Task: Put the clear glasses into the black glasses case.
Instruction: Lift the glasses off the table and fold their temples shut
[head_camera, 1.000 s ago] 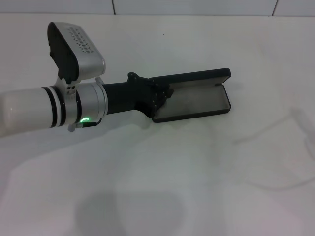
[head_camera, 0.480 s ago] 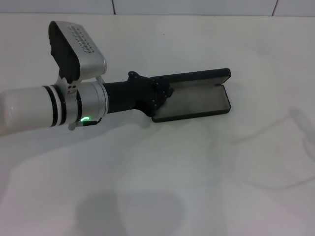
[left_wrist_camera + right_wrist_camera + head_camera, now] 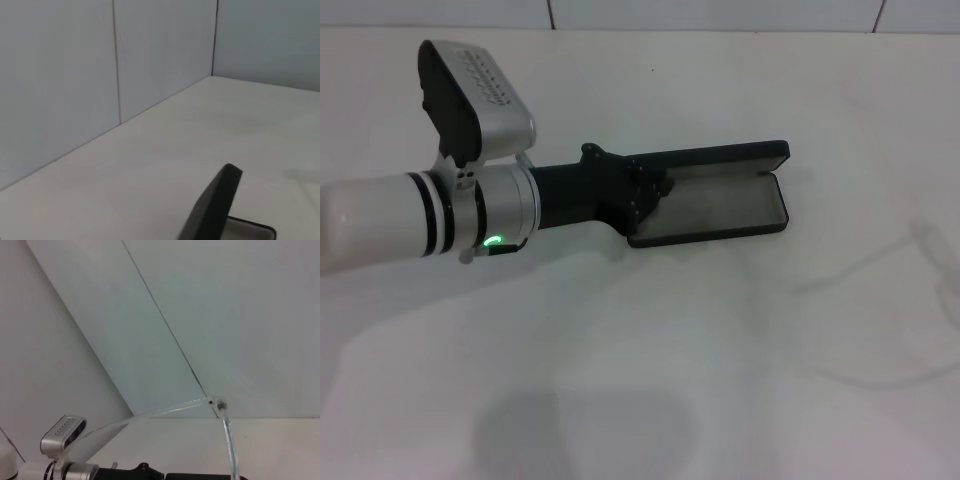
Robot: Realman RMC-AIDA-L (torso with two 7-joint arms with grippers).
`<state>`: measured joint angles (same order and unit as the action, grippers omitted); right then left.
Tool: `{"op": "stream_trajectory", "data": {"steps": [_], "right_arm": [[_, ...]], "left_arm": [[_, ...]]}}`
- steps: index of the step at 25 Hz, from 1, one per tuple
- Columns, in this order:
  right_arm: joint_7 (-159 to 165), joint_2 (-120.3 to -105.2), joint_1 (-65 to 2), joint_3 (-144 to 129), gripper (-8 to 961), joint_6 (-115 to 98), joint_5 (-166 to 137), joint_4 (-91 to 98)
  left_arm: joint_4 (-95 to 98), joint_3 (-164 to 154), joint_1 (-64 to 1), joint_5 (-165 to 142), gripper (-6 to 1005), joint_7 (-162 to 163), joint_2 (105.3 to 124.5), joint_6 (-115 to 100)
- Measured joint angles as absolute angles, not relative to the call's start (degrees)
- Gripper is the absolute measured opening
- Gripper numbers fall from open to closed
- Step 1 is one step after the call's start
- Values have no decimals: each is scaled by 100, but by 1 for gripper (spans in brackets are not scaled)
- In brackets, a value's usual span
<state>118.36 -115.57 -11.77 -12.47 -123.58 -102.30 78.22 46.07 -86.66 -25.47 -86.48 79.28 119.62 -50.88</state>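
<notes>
Black glasses case (image 3: pixel 720 200) lies open, grey lining up; left pincer (image 3: pixel 655 192) grips its end.

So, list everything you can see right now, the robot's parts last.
black glasses case: one, black with grey lining, lying open mid-table, lid raised on the wall side.
clear glasses: one, transparent, seen up close in the right wrist view, held in the air by the right gripper.
table: one, white.
wall: pale grey panels, behind the table.
left gripper: one, black, on a white and silver arm, at the case's left end.
right gripper: not in view.
</notes>
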Motion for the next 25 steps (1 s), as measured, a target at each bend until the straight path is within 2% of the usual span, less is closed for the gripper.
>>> {"op": "stream_trajectory", "data": {"steps": [4,13,21,25], "right_arm": [[11810,-11557,-1125,-1234,72,-12367,-10230,7813],[11277,-11524,-1284,-1266,72,-12341,-10119,7133],[9737,-11480,-2047,-2105,72,-12252,-10161,4958],[9297,-11516,-2316,-2634,72,-11879,-10174,4386]], "left_arm": [[4694,-8626,-2408,-8610,102,7984,11960,-5465],[6208,-8012,-1538,-7652,101,8267,11945,-7413],[6196,-8011,-1824,-6479,100,8221,11973,-8729],[5905,-8537,-1957,-5907,100,7904,11979,-8803]]}}
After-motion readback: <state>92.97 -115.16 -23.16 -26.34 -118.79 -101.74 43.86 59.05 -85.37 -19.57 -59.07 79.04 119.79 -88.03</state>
